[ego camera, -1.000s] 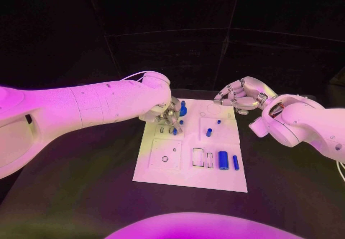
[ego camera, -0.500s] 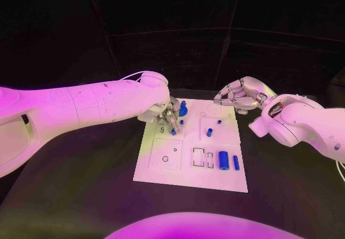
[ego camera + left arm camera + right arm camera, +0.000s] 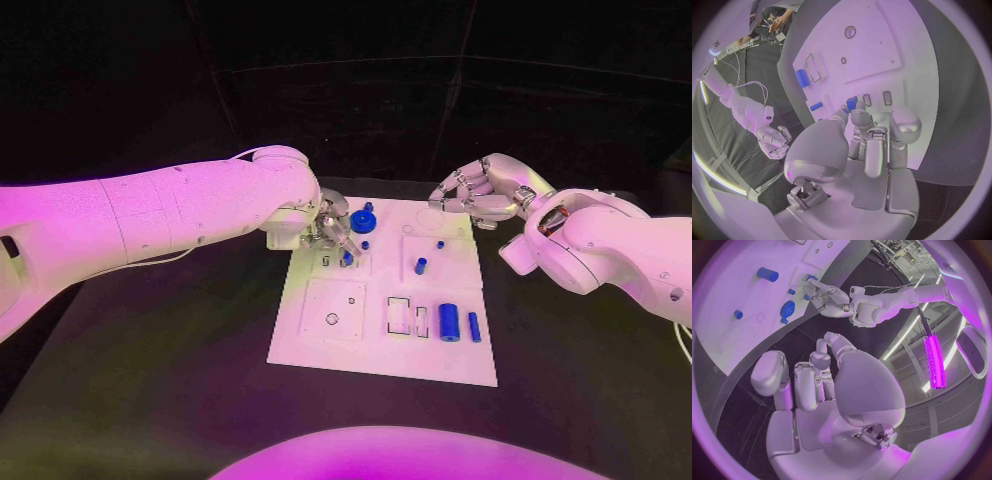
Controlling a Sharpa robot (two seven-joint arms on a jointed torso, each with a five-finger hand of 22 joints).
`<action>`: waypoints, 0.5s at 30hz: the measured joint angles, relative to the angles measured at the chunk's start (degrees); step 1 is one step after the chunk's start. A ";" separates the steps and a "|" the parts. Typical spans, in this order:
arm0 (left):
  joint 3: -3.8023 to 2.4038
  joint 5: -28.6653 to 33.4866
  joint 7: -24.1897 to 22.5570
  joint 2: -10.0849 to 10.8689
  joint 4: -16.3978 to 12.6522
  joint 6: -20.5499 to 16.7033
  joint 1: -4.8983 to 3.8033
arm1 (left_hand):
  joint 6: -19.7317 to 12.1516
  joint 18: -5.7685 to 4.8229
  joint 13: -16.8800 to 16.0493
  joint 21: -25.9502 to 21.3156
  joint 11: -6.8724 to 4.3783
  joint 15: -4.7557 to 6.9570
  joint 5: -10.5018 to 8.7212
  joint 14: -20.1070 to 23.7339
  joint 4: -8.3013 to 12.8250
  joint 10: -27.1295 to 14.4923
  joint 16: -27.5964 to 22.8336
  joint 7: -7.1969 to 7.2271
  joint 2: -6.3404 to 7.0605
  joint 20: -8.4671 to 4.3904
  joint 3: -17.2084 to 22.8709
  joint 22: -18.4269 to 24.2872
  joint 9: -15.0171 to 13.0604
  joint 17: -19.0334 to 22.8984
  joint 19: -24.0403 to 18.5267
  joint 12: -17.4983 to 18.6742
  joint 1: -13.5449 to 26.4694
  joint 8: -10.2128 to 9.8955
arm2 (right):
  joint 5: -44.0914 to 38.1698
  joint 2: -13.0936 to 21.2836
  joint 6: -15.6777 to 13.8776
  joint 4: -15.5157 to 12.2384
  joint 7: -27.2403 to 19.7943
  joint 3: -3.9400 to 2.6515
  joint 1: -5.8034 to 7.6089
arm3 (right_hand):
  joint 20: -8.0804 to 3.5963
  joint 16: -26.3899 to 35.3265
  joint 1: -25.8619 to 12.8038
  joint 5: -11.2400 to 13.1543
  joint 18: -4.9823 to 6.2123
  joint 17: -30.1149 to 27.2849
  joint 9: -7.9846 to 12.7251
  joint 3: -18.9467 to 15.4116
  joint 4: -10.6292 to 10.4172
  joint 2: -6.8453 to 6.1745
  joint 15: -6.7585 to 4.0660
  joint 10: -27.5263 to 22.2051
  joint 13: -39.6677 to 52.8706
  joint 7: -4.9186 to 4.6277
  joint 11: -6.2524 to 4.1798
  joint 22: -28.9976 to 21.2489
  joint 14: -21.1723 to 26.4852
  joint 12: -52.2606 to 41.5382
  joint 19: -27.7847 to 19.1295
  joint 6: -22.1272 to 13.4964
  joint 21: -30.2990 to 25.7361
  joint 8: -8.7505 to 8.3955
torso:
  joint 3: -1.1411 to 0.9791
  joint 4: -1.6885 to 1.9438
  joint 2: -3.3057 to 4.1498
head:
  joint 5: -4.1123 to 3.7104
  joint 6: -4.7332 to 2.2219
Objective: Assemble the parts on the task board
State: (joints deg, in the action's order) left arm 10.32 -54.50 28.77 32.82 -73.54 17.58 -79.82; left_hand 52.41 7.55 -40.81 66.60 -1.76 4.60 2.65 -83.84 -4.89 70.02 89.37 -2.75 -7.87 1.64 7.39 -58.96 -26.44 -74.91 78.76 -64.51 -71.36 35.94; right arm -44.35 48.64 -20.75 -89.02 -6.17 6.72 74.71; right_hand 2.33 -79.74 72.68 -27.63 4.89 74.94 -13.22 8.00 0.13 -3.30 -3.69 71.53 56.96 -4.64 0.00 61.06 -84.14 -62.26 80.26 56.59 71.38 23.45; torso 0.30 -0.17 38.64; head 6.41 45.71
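The left hand [image 3: 330,228] is down over the far left part of the task board [image 3: 332,345], fingers drawn together on a small blue peg [image 3: 348,259] that pokes out below the fingertips; the left wrist view shows the same blue piece [image 3: 851,103] pinched at the tips, right beside two small slots in the board. So that part is in hand, held just above or touching the plate, and I cannot tell which from here. Progress looks partial: a blue round disc part [image 3: 362,221] sits at the far edge just beside the working hand, a short blue peg [image 3: 420,266] and a tiny blue stud [image 3: 440,244] stand in the middle panel, while a fat blue cylinder [image 3: 449,321] and a thin blue pin [image 3: 473,327] lie loose at the near right, next to open rectangular cut-outs [image 3: 398,315] not yet filled. My read: several placements remain. The right hand [image 3: 483,195] hovers off the far right corner of the board, fingers curled inward with nothing in them, well apart from the loose pieces. The held peg needs lining up with its slot next, I would judge.
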 measured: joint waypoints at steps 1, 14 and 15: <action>0.00 0.68 -0.01 0.42 -0.32 -0.73 0.00 | -0.13 0.00 -0.12 0.24 0.02 0.00 0.00 -0.01 0.55 0.03 0.00 0.12 0.96 0.00 2.46 -0.19 -0.45 0.00 0.00 0.00 0.97 0.04 | 0.00 0.00 0.01 0.03 0.00 0.00 0.00 | 0.00 0.00 0.00 0.00 0.00 0.00 0.00 0.00 0.00 0.00 0.00 0.00 -0.07 0.00 0.00 0.00 0.00 0.00 0.00 0.00 0.00 0.00 | -0.01 0.00 0.00 | 0.03 0.00; 0.05 5.81 -0.19 4.40 -2.94 -9.98 1.80 | -0.23 -0.60 -0.76 0.97 -0.08 0.12 -0.01 -0.12 1.46 1.15 0.23 0.20 4.19 -0.40 11.62 -1.49 -2.53 0.00 0.40 -0.27 4.71 0.69 | -0.03 -0.24 0.29 0.49 -0.03 0.00 0.00 | 0.00 0.00 0.00 0.00 0.00 -0.01 0.01 0.00 0.00 0.00 0.00 0.00 -0.08 0.00 0.00 0.00 0.00 0.00 0.00 0.00 0.00 0.29 | -0.04 0.01 -0.05 | -0.06 -0.01; 0.05 5.80 -0.22 4.54 -3.21 -10.70 2.14 | -0.23 -0.60 -0.76 1.12 -0.08 0.12 -0.01 -0.12 1.57 1.15 0.23 0.20 4.30 -0.40 11.78 -1.52 -2.70 0.00 0.40 -0.27 4.82 0.69 | -0.03 -0.25 0.31 0.51 -0.03 0.00 0.00 | 0.00 0.00 0.00 0.00 0.00 -0.01 0.01 0.00 0.00 0.00 0.00 0.00 -0.08 0.00 0.00 0.00 0.00 0.00 0.00 0.00 0.00 0.29 | -0.03 0.01 -0.05 | -0.05 -0.02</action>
State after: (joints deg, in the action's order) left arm 10.38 -48.70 28.55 37.36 -76.75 6.88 -77.68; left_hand 52.18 6.95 -41.57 67.73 -1.84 4.72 2.64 -83.97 -3.32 71.18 89.60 -2.55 -3.56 1.24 19.17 -60.49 -29.14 -74.91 79.16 -64.79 -66.54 36.63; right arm -44.38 48.39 -20.44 -88.50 -6.20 6.72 74.71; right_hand 2.33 -79.75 72.68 -27.63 4.89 74.93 -13.21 8.00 0.13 -3.29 -3.69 71.54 56.89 -4.64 0.00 61.06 -84.14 -62.26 80.26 56.60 71.38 23.74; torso 0.27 -0.16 38.59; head 6.36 45.69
